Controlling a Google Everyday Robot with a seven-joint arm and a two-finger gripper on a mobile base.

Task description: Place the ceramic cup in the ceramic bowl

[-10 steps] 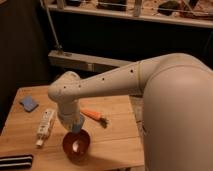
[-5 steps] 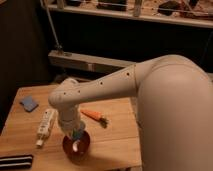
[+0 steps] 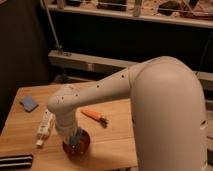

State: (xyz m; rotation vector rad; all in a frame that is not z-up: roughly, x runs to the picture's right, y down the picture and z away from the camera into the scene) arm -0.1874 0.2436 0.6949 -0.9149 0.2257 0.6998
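Note:
The ceramic bowl (image 3: 80, 148), reddish-brown and glossy, sits near the front edge of the wooden table (image 3: 115, 142). My gripper (image 3: 74, 140) points straight down into the bowl, under the white arm's wrist. A small light-blue patch, the ceramic cup (image 3: 76, 138), shows at the gripper's tip inside the bowl's rim. I cannot tell whether the cup rests on the bowl's bottom. The wrist hides most of the gripper and the bowl's left part.
An orange carrot (image 3: 93, 115) lies just right of and behind the bowl. A white tube-like bottle (image 3: 45, 126) lies to the left. A flat blue square pad (image 3: 28, 103) is at the far left. A black object (image 3: 15, 161) lies at the front left corner.
The arm's wrist has dropped lower and the gripper with the light-blue cup has gone from just above the bowl down into it. The other things have not moved.

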